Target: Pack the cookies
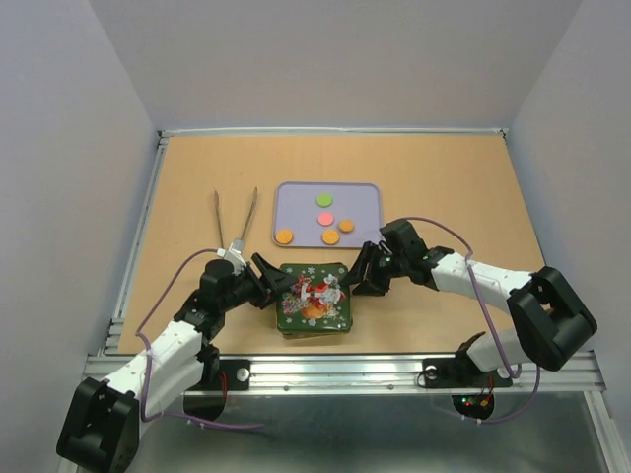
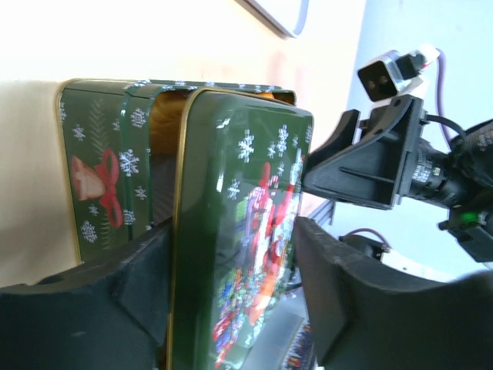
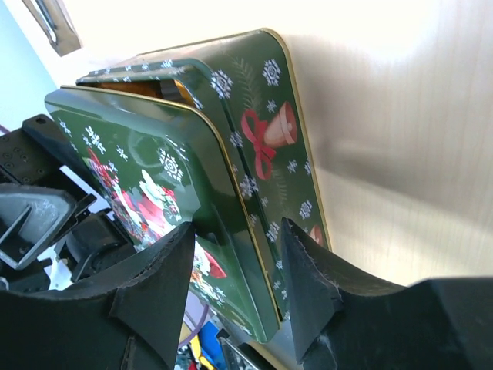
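The cookies lie on a lavender tray (image 1: 296, 192): one green (image 1: 323, 200), one pink (image 1: 324, 218) and three orange (image 1: 346, 226). A green Christmas tin (image 1: 314, 301) stands in front of the tray. Its lid (image 2: 246, 177) is tilted up off the base (image 2: 100, 169) at the far side. My left gripper (image 1: 274, 288) is part open around the lid's left edge (image 2: 235, 270), one finger under the rim and one on top. My right gripper (image 1: 363, 274) is half open around the lid's right edge (image 3: 239, 262), its lower finger against the base wall (image 3: 269, 131).
Metal tongs (image 1: 237, 212) lie on the table left of the tray. The table's metal rail (image 1: 345, 367) runs just in front of the tin. White walls enclose the table at the back and sides.
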You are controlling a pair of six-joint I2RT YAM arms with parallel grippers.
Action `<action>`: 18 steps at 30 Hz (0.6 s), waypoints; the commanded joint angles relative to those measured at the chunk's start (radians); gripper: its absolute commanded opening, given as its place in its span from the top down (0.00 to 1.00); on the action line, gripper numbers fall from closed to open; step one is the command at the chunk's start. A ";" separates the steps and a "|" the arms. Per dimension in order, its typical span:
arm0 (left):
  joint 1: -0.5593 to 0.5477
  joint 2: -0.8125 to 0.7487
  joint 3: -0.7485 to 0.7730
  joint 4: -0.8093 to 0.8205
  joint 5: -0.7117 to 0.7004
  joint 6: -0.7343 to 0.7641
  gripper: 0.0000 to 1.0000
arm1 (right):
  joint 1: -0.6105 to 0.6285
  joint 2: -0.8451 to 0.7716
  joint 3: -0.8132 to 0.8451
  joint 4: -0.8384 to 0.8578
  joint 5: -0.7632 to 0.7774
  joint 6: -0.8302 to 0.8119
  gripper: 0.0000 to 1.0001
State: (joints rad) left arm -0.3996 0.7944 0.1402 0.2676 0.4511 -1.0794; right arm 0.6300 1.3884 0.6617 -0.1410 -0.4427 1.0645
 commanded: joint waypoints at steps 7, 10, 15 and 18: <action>-0.051 0.043 -0.011 -0.226 -0.124 0.096 0.25 | 0.008 0.101 0.130 0.031 0.027 -0.057 0.48; -0.071 0.039 0.002 -0.251 -0.138 0.088 0.25 | 0.005 0.103 0.133 0.024 0.032 -0.058 0.48; -0.110 0.061 0.065 -0.344 -0.187 0.090 0.25 | 0.007 0.087 0.118 0.014 0.032 -0.063 0.49; -0.130 0.075 0.088 -0.383 -0.212 0.082 0.25 | 0.005 0.064 0.107 0.009 0.032 -0.061 0.48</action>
State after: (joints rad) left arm -0.5064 0.8299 0.2333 0.1272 0.3313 -1.0527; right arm 0.6296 1.4849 0.7532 -0.1280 -0.4400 1.0233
